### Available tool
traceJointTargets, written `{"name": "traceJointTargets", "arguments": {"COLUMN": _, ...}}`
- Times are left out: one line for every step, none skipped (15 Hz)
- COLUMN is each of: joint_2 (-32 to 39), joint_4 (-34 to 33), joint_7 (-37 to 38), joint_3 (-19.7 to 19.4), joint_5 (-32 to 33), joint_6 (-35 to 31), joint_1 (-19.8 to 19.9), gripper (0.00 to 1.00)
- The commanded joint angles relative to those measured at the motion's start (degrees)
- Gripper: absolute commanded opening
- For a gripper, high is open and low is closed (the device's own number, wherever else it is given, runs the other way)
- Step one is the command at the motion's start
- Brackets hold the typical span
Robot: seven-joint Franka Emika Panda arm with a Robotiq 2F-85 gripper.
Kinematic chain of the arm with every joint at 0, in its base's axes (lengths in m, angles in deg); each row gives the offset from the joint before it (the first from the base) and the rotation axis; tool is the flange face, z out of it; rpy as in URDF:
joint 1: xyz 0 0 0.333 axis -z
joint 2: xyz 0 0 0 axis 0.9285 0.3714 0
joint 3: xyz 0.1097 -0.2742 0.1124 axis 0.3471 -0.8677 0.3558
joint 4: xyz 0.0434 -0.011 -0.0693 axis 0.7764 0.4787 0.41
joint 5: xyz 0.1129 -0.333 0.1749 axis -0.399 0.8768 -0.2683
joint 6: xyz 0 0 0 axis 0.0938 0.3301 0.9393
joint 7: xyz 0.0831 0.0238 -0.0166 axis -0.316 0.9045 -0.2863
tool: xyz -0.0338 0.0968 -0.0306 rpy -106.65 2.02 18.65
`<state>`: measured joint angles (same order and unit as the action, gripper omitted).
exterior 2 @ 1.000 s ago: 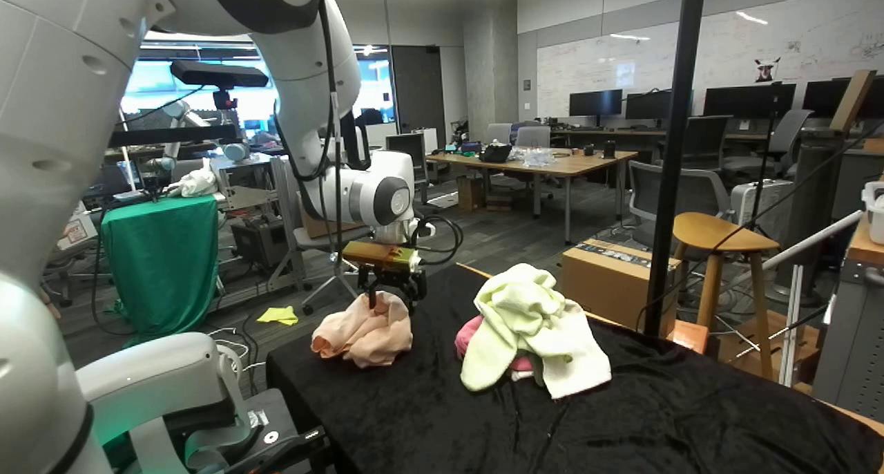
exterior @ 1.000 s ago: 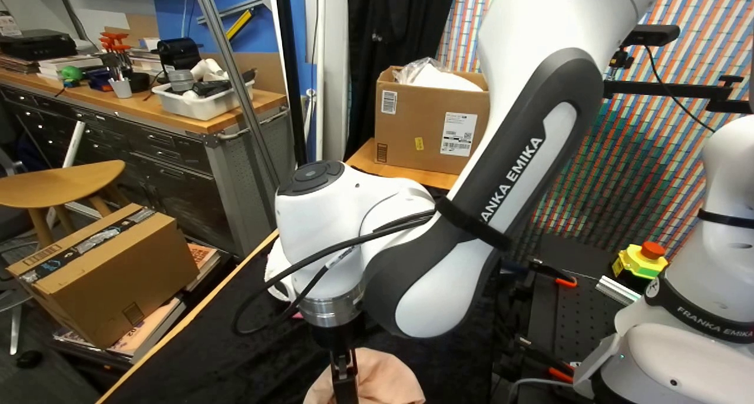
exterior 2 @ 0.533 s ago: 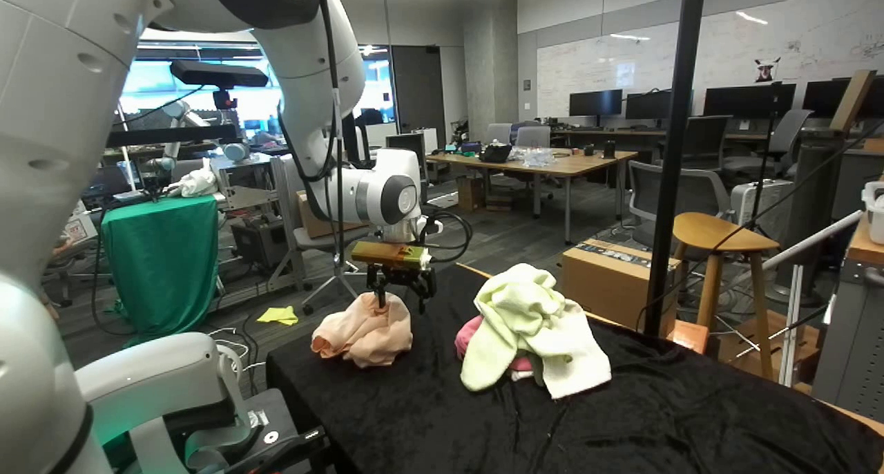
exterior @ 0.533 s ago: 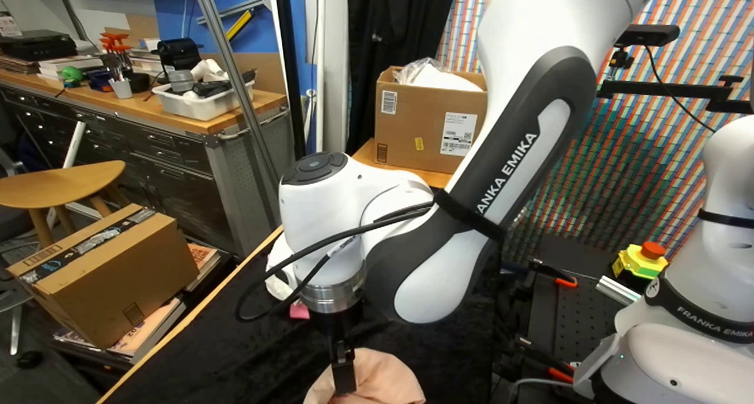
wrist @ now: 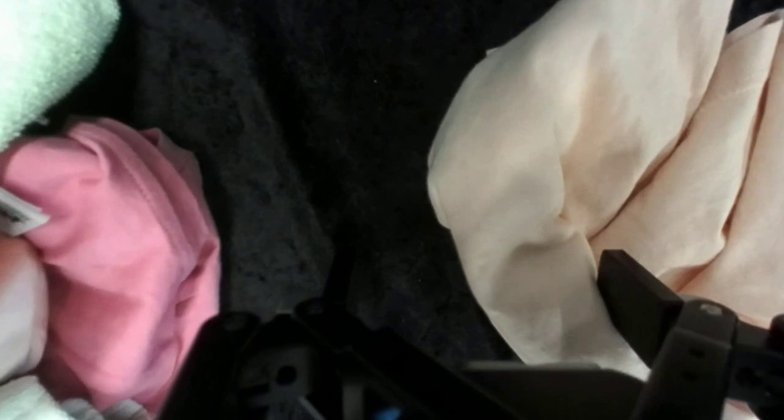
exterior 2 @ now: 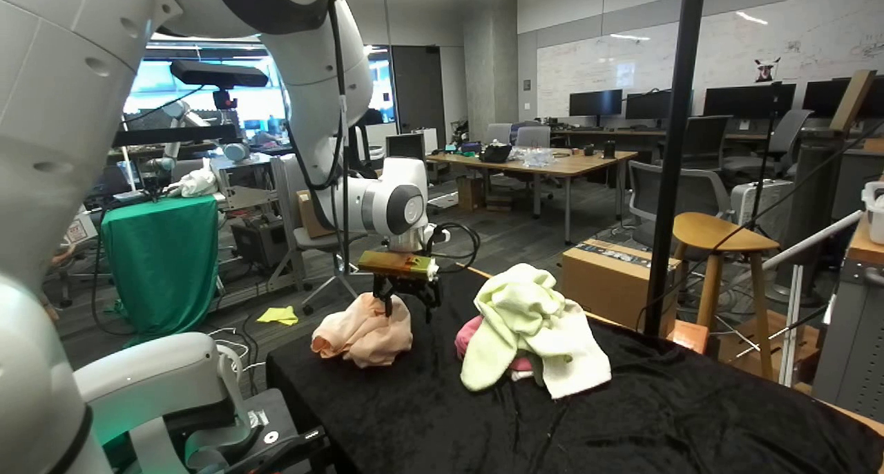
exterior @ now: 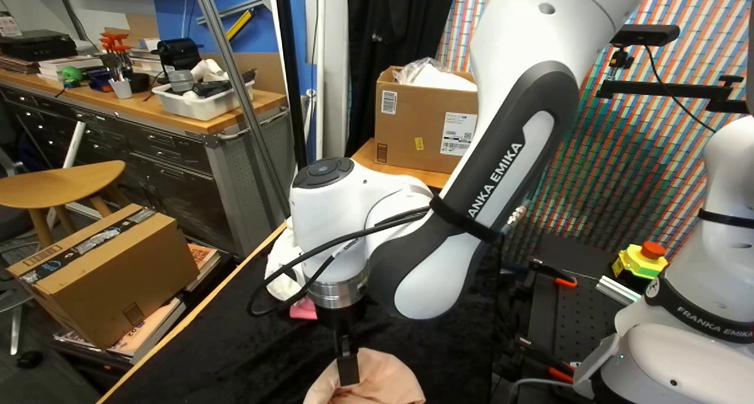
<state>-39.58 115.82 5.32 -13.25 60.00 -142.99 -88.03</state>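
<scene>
Cardboard box beyond peach cloth holds clear plastic.

A robotics lab sharing space with an office: the Franka Emika arm bears the end effector, with an emergency-stop button well apart from it and a bar-mounted camera higher. Farther off from the end effector — monitors, a whiteboard and office chairs; also well apart, a drawer cabinet topped with red-handled tools.
</scene>
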Motion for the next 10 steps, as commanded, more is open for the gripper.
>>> {"name": "traceJointTargets", "arguments": {"joint_2": 0.86, "joint_4": 0.41, "joint_7": -0.74, "joint_3": 0.11, "joint_5": 0.53, "joint_6": -2.39, "joint_1": 0.72, "gripper": 1.0}}
{"name": "traceJointTargets", "arguments": {"joint_2": 1.17, "joint_4": 0.4, "joint_7": -0.81, "joint_3": 0.11, "joint_5": 0.52, "joint_6": -2.59, "joint_1": 0.79, "gripper": 1.0}}
{"name": "traceJointTargets", "arguments": {"joint_2": 1.28, "joint_4": 0.44, "joint_7": -0.87, "joint_3": 0.22, "joint_5": 0.39, "joint_6": -2.59, "joint_1": 0.9, "gripper": 1.0}}
{"name": "traceJointTargets", "arguments": {"joint_2": 1.48, "joint_4": 0.36, "joint_7": -1.01, "joint_3": 0.48, "joint_5": 0.08, "joint_6": -2.43, "joint_1": 1.05, "gripper": 1.0}}
{"name": "traceJointTargets", "arguments": {"joint_2": 1.66, "joint_4": 0.34, "joint_7": -1.21, "joint_3": 0.66, "joint_5": -0.01, "joint_6": -2.42, "joint_1": 1.12, "gripper": 1.0}}
{"name": "traceJointTargets", "arguments": {"joint_2": 1.86, "joint_4": 0.27, "joint_7": -1.36, "joint_3": 0.88, "joint_5": -0.2, "joint_6": -2.42, "joint_1": 1.18, "gripper": 1.0}}
{"name": "traceJointTargets", "arguments": {"joint_2": 2.03, "joint_4": 0.21, "joint_7": -1.63, "joint_3": 1.24, "joint_5": -0.51, "joint_6": -2.33, "joint_1": 1.32, "gripper": 1.0}}
{"name": "traceJointTargets", "arguments": {"joint_2": 2.21, "joint_4": 0.2, "joint_7": -1.88, "joint_3": 1.49, "joint_5": -0.55, "joint_6": -2.48, "joint_1": 1.36, "gripper": 1.0}}
{"name": "traceJointTargets", "arguments": {"joint_2": 2.45, "joint_4": 0.08, "joint_7": -1.98, "joint_3": 1.71, "joint_5": -0.74, "joint_6": -2.41, "joint_1": 1.46, "gripper": 1.0}}
{"name": "traceJointTargets", "arguments": {"joint_2": 2.57, "joint_4": 0.06, "joint_7": -1.89, "joint_3": 1.74, "joint_5": -0.76, "joint_6": -2.49, "joint_1": 1.42, "gripper": 1.0}}
